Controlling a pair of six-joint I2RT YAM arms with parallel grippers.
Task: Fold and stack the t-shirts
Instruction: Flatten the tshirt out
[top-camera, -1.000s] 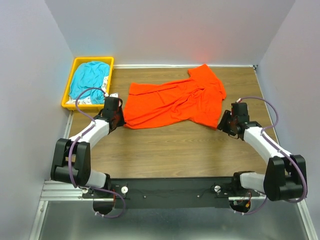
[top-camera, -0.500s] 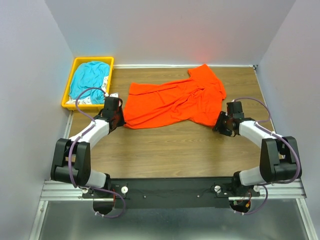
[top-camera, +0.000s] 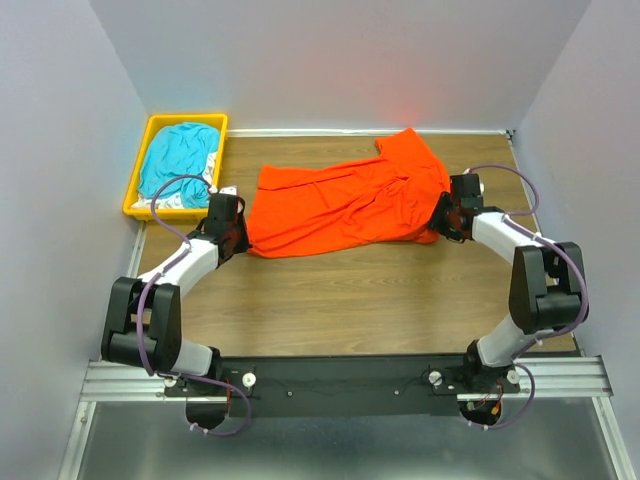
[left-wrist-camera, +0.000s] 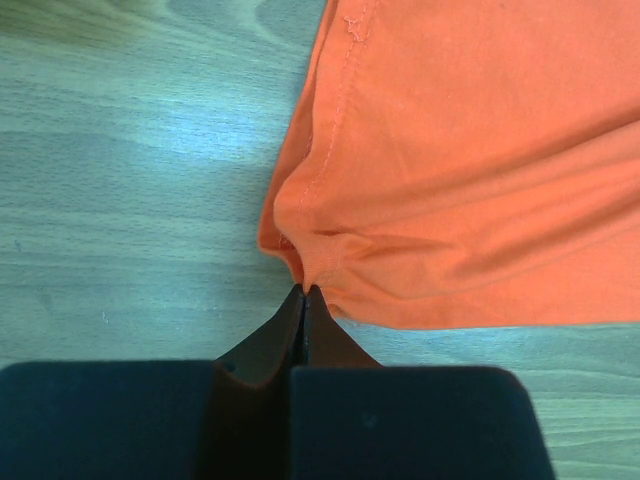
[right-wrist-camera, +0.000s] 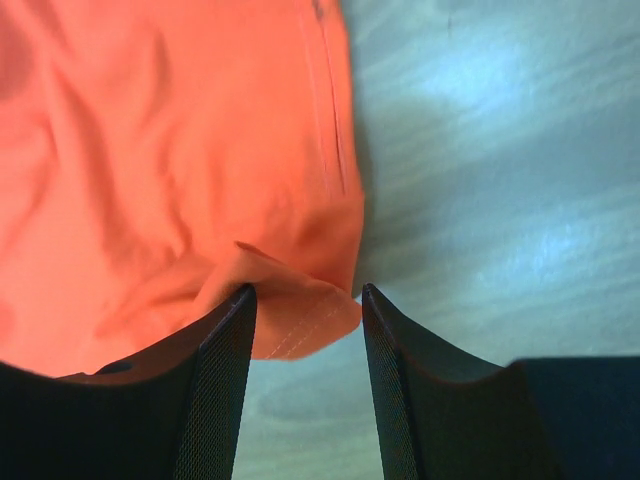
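So both arms reach out low over the table with elbows bowed outward, wrists angled in toward the middle, left gripper with its jaws squeezed tight on a corner of the orange-red t-shirt, right gripper with jaws apart either side of the hem, not clamped.

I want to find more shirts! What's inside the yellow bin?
A crumpled teal-blue t-shirt fills the yellow bin, with a bit of white fabric peeking out beneath it. Whatever lies under those is covered.
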